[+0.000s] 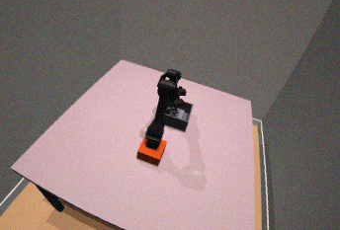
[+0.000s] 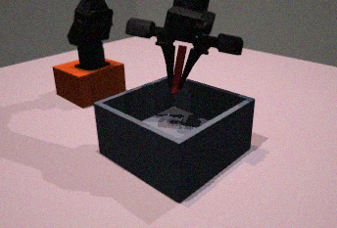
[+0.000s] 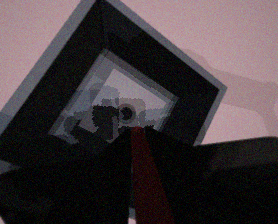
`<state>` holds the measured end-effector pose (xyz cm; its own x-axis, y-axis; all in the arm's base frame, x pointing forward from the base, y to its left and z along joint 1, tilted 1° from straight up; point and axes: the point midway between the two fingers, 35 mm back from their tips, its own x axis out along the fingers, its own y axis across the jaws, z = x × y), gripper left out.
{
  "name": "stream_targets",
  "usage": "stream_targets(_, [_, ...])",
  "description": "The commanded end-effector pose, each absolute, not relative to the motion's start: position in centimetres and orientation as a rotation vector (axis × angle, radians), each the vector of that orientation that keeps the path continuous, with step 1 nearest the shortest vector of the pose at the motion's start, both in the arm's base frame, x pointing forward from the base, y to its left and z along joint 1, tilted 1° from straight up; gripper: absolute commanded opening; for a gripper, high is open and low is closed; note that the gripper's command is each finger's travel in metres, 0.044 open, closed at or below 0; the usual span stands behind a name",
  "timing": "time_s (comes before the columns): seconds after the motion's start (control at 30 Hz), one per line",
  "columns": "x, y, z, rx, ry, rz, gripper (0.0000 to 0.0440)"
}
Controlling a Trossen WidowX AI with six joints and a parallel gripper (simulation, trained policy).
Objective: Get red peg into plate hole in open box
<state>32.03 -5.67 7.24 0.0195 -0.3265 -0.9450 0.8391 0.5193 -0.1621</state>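
Standing on the counter (image 1: 99, 120) (image 2: 274, 168) (image 3: 250, 30), the open box (image 1: 176, 124) (image 2: 137, 154) (image 3: 30, 67) still needs its peg; the gripper (image 2: 177, 86) (image 3: 137, 132) grasps the red peg (image 2: 179, 68) (image 3: 147, 185) over it, so pickup is done, lowering and insertion remain

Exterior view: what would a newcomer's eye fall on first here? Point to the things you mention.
Probably the dark open box (image 1: 183, 126) (image 2: 139, 146) (image 3: 165, 42), large in the foreground on the pink table (image 1: 89, 130) (image 2: 294, 178) (image 3: 250, 30). Next, the bright orange block (image 1: 150, 154) (image 2: 93, 86) behind it to the picture's left, under the arm's foot. Then the thin red peg (image 2: 179, 68) (image 3: 145, 175), slightly tilted in the claw (image 2: 176, 90) (image 3: 137, 132) above the box's opening.
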Motion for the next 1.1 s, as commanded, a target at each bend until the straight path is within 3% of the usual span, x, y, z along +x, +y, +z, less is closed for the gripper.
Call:
stream_targets(0.0, [32.8, -6.5, 6.6, 0.528, 1.250, -0.938, 0.0000])
stream_targets(0.23, [33.3, -7.5, 4.4, 0.520, 1.305, -0.866, 0.0012])
stream_targets(0.47, [33.4, -7.9, 2.3, 0.520, 1.367, -0.811, 0.0156])
stream_targets(0.6, [34.3, -8.6, 2.6, 0.499, 1.366, -0.769, 0.0168])
stream_targets(0.93, [37.9, -9.0, 3.9, 0.556, 1.365, -0.700, 0.0424])
stream_targets(1.07, [39.8, -8.8, 4.8, 0.586, 1.348, -0.652, 0.0440])
